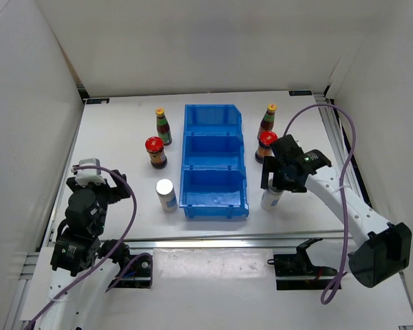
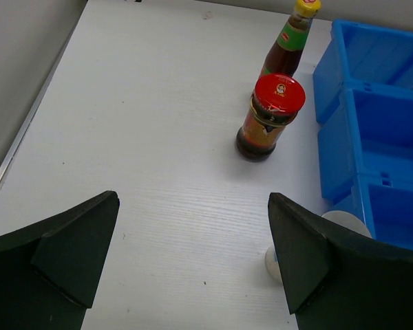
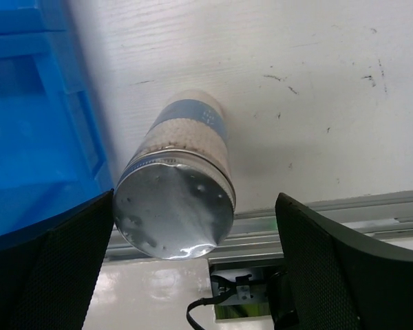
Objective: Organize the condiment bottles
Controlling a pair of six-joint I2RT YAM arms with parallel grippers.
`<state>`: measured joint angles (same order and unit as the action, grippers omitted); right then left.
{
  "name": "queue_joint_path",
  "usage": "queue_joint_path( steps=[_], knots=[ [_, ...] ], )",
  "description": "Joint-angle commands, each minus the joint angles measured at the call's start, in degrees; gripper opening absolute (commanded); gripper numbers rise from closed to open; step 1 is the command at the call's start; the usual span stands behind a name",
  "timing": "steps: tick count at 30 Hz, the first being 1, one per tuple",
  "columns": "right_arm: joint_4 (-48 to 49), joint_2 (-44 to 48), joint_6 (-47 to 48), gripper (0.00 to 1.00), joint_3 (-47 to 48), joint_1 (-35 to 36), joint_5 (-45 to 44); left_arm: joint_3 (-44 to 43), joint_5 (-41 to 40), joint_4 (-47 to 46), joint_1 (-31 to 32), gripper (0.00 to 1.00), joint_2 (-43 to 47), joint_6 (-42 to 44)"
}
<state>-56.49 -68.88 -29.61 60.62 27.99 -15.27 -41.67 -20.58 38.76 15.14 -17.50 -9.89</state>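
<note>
Six small condiment bottles are flanking the blue plastic three-compartment bin (image 1: pixel 214 159), three per side. We are poising our right hand (image 1: pixel 279 184), fingers spread, over the silver-capped white bottle (image 3: pixel 181 193) right of it; our left hand (image 2: pixel 193 258) is idling, unclenched.

Bright even light, soft shadows, sharp

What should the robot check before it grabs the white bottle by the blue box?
1. Right hand open: ok, fingers wide apart.
2. White bottle between the fingers: ok, silver cap centered in the wrist view.
3. Bottle upright: ok.
4. Fingers touching the bottle: not ok, a gap shows on the right side.
5. Blue bin compartments free: ok, all three look empty.
6. Left hand out of the way: ok, open and holding nothing.
</note>
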Motion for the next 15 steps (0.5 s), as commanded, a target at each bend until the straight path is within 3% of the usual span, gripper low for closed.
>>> queue_joint_path(
  steps=[1, 5, 7, 10, 11, 15],
  knots=[
    [1.8, -0.6, -1.1, 0.98, 1.3, 0.3, -3.4, 0.1, -1.0, 0.4, 0.2, 1.00, -1.1, 0.0],
    [4.5, -1.9, -1.1, 0.80, -0.5, 0.3, -0.9, 0.1, -1.0, 0.4, 0.2, 1.00, -1.7, 0.0],
    [5.6, -2.4, -1.1, 0.76, -1.1, 0.3, 0.1, 0.1, -1.5, 0.4, 0.2, 1.00, -1.7, -0.5],
    [6.1, -2.9, -1.1, 0.61, -1.1, 0.3, 1.5, 0.1, -1.5, 0.4, 0.2, 1.00, -1.7, -0.5],
    [6.1, -2.9, -1.1, 0.49, -1.1, 0.3, 1.5, 0.1, -1.5, 0.4, 0.2, 1.00, -1.7, -0.5],
    [2.4, -0.8, 0.2, 0.34, 3.5, 0.3, 0.7, 0.1, -1.5, 0.4, 0.2, 1.00, -1.7, -0.5]
  ],
)
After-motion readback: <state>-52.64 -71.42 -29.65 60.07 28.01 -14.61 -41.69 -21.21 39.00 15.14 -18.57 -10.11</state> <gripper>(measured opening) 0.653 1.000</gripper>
